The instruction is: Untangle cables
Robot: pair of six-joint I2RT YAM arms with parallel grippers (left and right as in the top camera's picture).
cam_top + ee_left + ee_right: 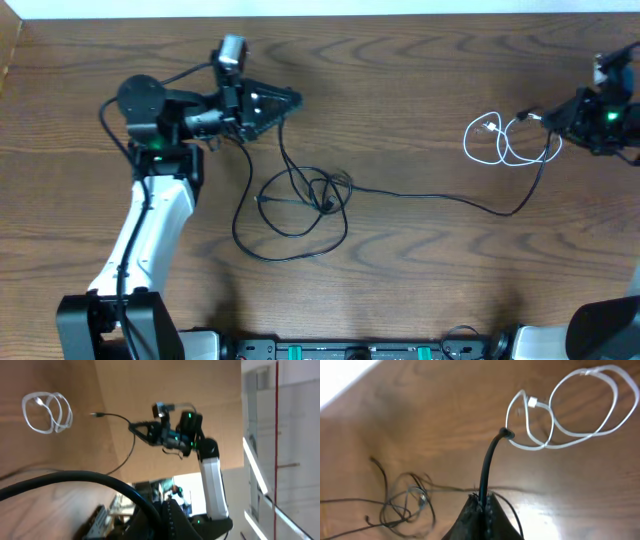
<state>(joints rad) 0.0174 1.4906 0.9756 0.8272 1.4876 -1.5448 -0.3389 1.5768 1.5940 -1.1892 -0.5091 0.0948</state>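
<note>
I am looking at a brown wooden worktop [420, 70] with the knot of black cables [305, 200] lying loose near its middle, and I am taking every place from that knot. The left arm [150, 230] is reaching in just up and left of it; the right arm [610, 110] is sitting well off to its right. The white cable [500, 140] is lying coiled in a few loops far right of the knot, free of it, just beside the right tool [482, 505]. That tool is clamping the long black cable [440, 197] near its plug end [507, 434], which is poking out past the tips. From there the cable is running left along the worktop into the knot, so its long axis is lying left to right. The left tool [292, 100], the nearer one, is closed, seemingly pinching a short black strand [283, 150] rising from the knot. Drawing the arms apart along that line looks like the way to loosen it.
</note>
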